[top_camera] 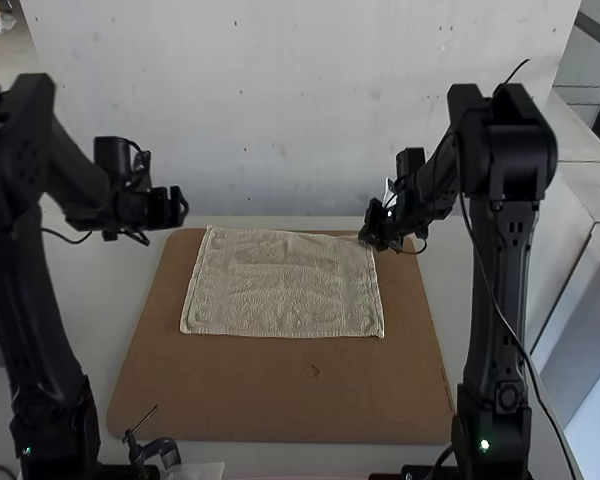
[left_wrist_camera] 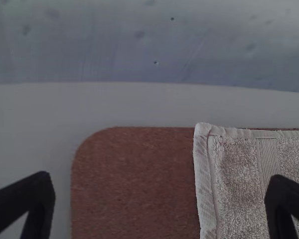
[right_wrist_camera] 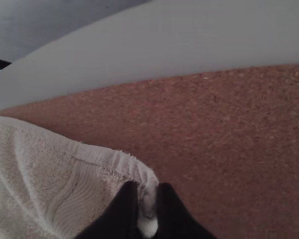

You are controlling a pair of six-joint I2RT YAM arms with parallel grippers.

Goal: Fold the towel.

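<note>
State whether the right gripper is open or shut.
Shut: the right gripper pinches the towel at its far right corner, cloth between its jaws.

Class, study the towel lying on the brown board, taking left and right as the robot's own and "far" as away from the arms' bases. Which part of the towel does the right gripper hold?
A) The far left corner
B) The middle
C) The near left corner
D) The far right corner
D: the right gripper pinches a corner of the towel, which the high view places at its far right.
</note>
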